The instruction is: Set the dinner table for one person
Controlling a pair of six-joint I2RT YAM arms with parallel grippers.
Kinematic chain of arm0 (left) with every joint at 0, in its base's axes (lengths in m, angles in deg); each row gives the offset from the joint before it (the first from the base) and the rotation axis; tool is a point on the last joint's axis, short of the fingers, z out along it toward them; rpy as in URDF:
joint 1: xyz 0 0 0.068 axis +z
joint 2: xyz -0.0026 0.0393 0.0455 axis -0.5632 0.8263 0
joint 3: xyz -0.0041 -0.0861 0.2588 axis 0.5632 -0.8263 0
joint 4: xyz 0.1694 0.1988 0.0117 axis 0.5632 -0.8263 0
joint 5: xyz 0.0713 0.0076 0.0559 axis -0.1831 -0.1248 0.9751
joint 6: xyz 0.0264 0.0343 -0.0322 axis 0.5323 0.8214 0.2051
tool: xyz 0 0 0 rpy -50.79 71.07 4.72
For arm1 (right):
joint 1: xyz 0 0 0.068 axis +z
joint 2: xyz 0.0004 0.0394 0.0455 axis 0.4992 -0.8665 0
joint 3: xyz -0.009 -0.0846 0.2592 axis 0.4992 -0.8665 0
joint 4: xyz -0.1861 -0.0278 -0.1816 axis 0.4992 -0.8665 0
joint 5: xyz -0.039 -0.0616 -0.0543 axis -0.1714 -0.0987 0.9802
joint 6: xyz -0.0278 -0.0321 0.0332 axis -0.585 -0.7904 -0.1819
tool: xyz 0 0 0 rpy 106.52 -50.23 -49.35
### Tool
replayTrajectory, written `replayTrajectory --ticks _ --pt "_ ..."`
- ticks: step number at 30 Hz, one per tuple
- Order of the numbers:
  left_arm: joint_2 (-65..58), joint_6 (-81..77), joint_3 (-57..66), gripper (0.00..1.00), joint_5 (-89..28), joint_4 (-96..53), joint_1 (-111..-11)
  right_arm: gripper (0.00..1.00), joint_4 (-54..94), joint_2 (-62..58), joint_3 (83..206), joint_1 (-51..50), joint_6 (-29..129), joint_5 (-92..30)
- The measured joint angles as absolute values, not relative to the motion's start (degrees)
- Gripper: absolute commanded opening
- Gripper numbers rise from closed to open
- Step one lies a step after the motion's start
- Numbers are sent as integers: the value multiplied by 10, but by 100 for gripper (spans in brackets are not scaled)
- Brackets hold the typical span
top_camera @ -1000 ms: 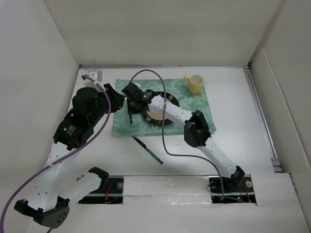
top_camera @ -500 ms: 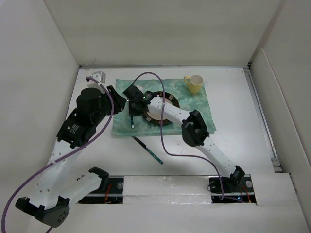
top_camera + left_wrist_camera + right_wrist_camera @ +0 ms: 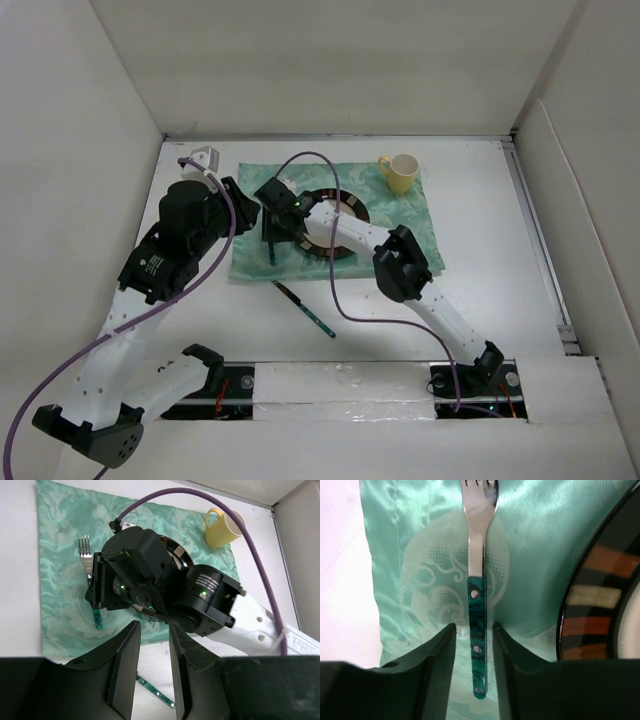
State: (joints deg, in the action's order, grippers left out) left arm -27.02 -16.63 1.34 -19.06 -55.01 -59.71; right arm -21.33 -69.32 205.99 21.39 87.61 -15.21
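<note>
Since the earlier frames the right gripper [image 3: 474, 627] has let its jaws part, and the right arm has shifted slightly over the left part of the placemat [image 3: 400, 228]. Over the same span the left arm has changed pose a little. The mug, the knife and the plate have not moved.

Item 1, bench [image 3: 490, 265]: the white tabletop fills the floor of the enclosure, bordered by upright white panels. Both arm bases sit at its near edge. The green patterned placemat lies flat on its far central area.

Item 2, right gripper: it is low over the placemat, with its fingers either side of the green handle of the fork [image 3: 476, 540]. A thin strip of cloth shows between each finger and the handle, so the jaws stand narrowly apart and grip nothing. The fork lies flat on the placemat, tines pointing away from the arm bases, just left of the plate [image 3: 590, 605] and not touching it.

Item 3, left gripper [image 3: 153, 627]: it hangs above and to the left of the right wrist, clear of the placemat. Its jaws are a narrow gap apart and nothing is between them.

Item 4, other objects: the yellow mug [image 3: 400, 172] stands upright on the far right corner of the placemat. The knife [image 3: 305, 308], also green-handled, lies at an angle on the bare bench, just in front of the placemat's near edge.
</note>
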Motion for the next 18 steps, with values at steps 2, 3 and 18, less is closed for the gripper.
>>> replayTrajectory --ticks 2,3,18 --pt "-269 -162 14 26 -187 -550 -597 47 -206 -674 2033 214 874 -158" --pt "-267 -159 15 26 -183 -551 -597 47 -201 -658 2016 214 870 -162" --pt "-252 -127 50 1 -171 -551 -597 50 -8 -142 1417 340 774 -128"
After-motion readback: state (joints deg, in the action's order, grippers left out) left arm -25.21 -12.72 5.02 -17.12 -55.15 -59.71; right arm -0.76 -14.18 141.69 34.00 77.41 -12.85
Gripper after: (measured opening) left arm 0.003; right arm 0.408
